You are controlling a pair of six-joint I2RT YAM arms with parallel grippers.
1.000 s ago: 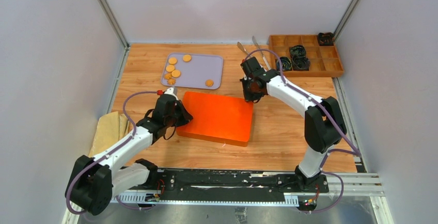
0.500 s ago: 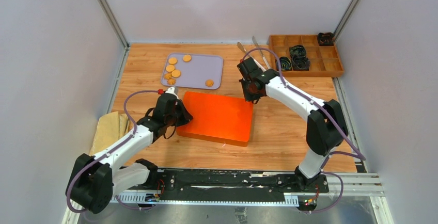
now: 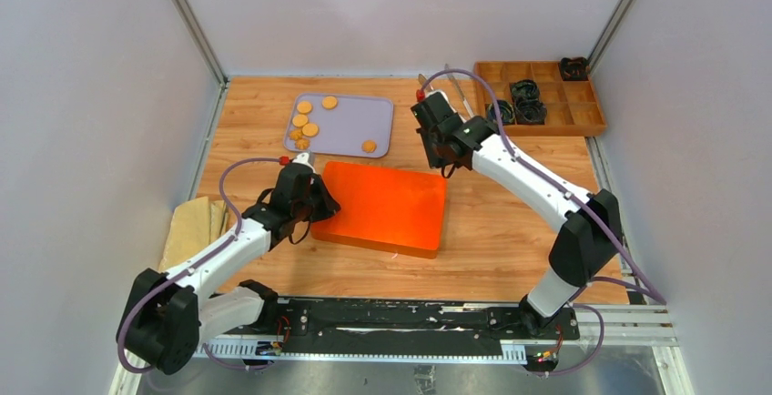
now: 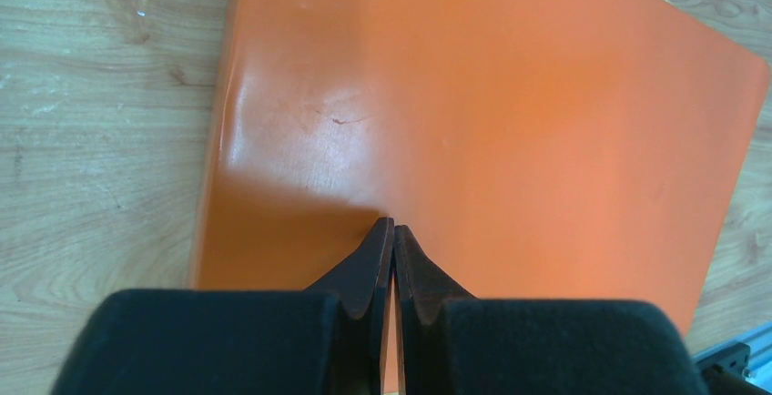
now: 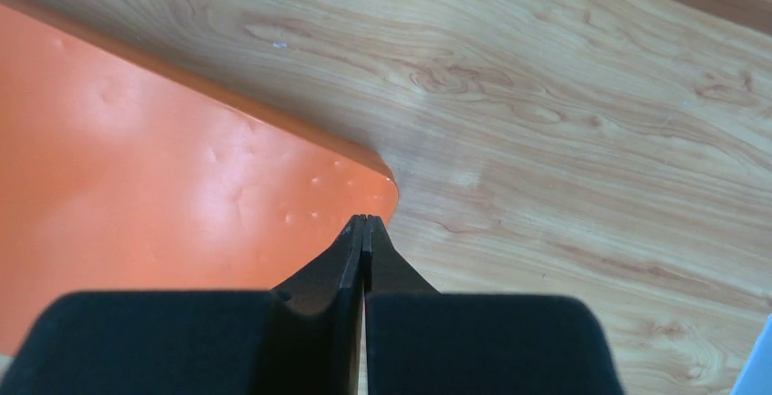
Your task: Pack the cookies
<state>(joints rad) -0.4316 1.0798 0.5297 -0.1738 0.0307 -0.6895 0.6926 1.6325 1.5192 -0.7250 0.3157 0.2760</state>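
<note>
Only the overhead view takes in the whole wooden table (image 3: 510, 231), with the flat orange box (image 3: 382, 206) at its centre. At 11 o'clock from the box, the lavender tray (image 3: 364, 122) carries the cookies (image 3: 310, 129). They are golden-orange discs, most clustered toward the tray's 9 o'clock side and one alone near its 5 o'clock corner.

The wrist views add the finger detail. The left gripper (image 4: 393, 224) has its fingers drawn together to a hairline, empty, over the box top. The right gripper (image 5: 364, 220) is pressed tight, also empty, above the box's rounded corner.

At 2 o'clock a wooden divided tray (image 3: 583, 126) holds black items (image 3: 526, 99) too small to name. What may be metal tongs (image 3: 462, 95) are partly hidden by the right arm. A beige stack (image 3: 191, 231) lies at 8 o'clock. Pale grey panels wall in the table.
</note>
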